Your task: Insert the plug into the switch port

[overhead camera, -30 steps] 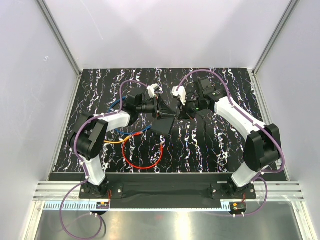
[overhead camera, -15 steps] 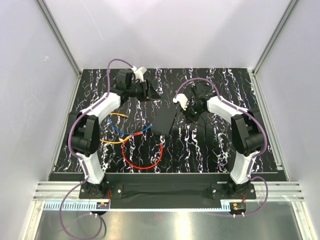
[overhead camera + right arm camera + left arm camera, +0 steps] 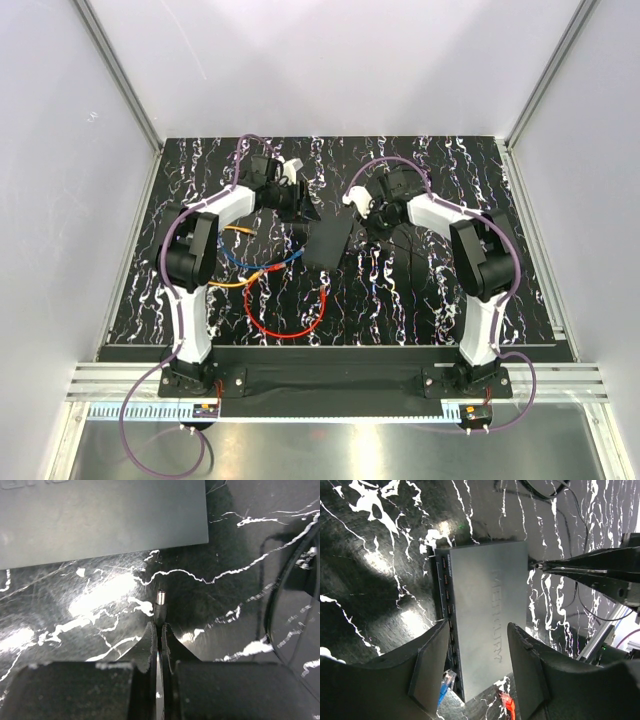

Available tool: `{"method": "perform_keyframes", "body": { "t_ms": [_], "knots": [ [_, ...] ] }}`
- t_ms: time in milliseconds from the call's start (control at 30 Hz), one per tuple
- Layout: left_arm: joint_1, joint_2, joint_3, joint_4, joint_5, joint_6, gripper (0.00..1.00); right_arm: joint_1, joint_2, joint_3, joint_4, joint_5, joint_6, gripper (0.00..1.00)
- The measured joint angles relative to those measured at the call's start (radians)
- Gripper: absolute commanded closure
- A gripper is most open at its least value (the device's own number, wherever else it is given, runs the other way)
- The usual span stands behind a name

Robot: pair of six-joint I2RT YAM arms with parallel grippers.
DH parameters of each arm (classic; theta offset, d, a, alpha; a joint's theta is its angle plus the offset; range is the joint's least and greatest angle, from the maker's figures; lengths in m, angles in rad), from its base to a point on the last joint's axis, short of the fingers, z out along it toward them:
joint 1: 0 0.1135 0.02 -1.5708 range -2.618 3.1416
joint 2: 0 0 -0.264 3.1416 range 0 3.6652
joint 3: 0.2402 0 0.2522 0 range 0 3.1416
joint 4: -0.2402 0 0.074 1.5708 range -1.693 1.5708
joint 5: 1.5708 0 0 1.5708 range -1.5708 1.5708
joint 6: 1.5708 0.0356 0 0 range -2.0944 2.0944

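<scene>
**A:** Why is the left claw (image 3: 477, 652) spread wide over the flat matte black rectangular switch box (image 3: 487, 605)?

**B:** To brace it on the black white-veined bench (image 3: 375, 595), I judge. It straddles the box and grips nothing.

**A:** And the right claw (image 3: 159, 627)?

**B:** Clenched on the small silver-tipped barrel plug (image 3: 160, 601), which points at the box's edge, near it but apart. I cannot make out the port.

A robotics lab test cell: plain white panel walls (image 3: 330, 60) in aluminium framing posts (image 3: 118, 75) enclose a black, white-veined marble-patterned tabletop (image 3: 400, 300), with a slotted aluminium mounting rail (image 3: 570, 382) along its near edge
</scene>
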State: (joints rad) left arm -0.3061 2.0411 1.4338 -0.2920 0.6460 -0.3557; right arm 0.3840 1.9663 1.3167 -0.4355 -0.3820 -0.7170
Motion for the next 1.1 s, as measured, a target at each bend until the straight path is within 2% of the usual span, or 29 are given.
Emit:
{"method": "perform_keyframes", "body": {
  "t_ms": [400, 1100],
  "knots": [
    [0.0, 0.044, 0.04, 0.002, 0.0, 0.0, 0.45, 0.0, 0.063, 0.065, -0.011, -0.004, -0.002, 1.0],
    [0.0, 0.076, 0.053, 0.001, -0.005, -0.007, 0.45, 0.018, 0.148, 0.219, -0.142, -0.031, -0.013, 1.0]
  ]
}}
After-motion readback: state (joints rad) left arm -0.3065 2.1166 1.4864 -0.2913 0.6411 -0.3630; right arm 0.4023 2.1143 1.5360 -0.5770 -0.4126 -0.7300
